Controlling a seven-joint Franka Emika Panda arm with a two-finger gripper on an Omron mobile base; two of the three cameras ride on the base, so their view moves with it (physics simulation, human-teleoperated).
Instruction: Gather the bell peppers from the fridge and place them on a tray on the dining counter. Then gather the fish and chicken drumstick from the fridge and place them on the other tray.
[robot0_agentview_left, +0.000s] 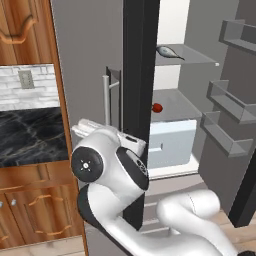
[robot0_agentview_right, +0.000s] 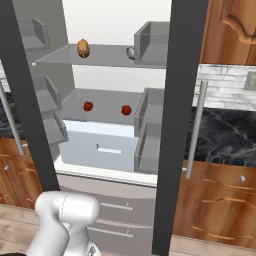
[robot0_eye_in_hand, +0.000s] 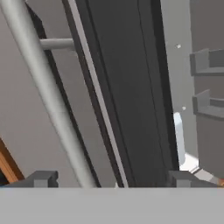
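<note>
Wide-open gripper (robot0_eye_in_hand: 109, 179) straddles the fridge door handle (robot0_eye_in_hand: 48, 100); your bell peppers (robot0_agentview_right: 126, 109) look light, smooth and slippery, so pinch each across its middle.

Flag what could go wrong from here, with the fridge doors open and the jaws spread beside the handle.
1. In the hand view the gripper sits close to the handle and door edge; pulling back carelessly could snag either.
2. The peppers lie deep on the middle shelf between door bins, so reaching in risks clipping a bin.
3. They look small and round, so they may roll when pinched.
</note>
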